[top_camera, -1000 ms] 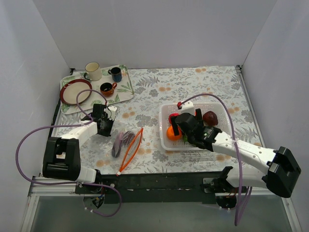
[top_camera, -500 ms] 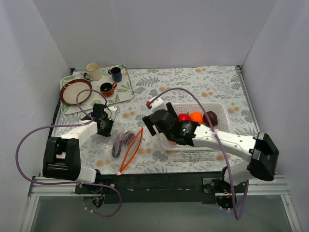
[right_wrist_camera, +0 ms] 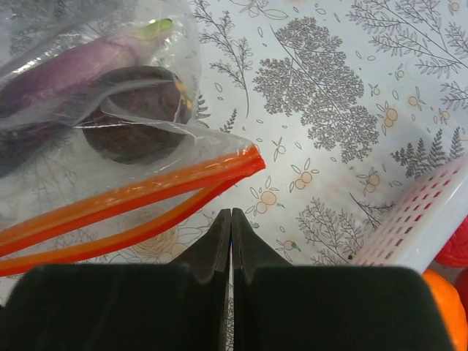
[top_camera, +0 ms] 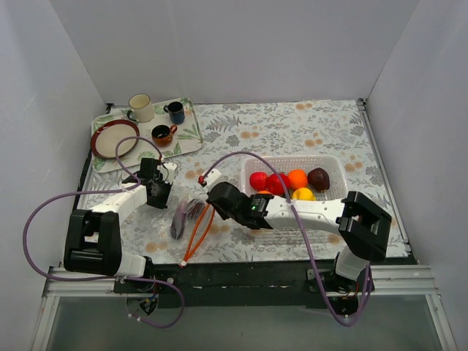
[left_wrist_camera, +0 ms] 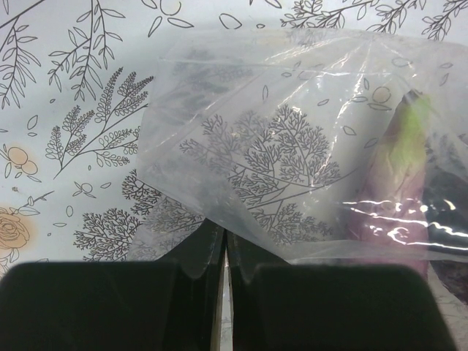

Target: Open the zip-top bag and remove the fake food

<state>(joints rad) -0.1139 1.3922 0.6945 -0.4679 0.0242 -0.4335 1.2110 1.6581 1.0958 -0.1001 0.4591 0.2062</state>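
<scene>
The zip-top bag lies flat at front left, its orange zipper mouth gaping. My left gripper is shut on the bag's clear closed end. Inside the bag I see fake food: a purple eggplant and a dark maroon round piece. My right gripper is shut with nothing in it, its tips just short of the zipper's end. More fake food lies in the white basket: two red pieces, two orange ones, a yellow one and a maroon one.
A leaf-print tray at the back left carries a red-rimmed plate and three mugs. White walls close in the table on three sides. The right arm stretches along the basket's front edge.
My right arm swung left from the basket to the bag's mouth and its gripper went from open to shut. An orange piece now lies in the basket. The left arm has not moved.
</scene>
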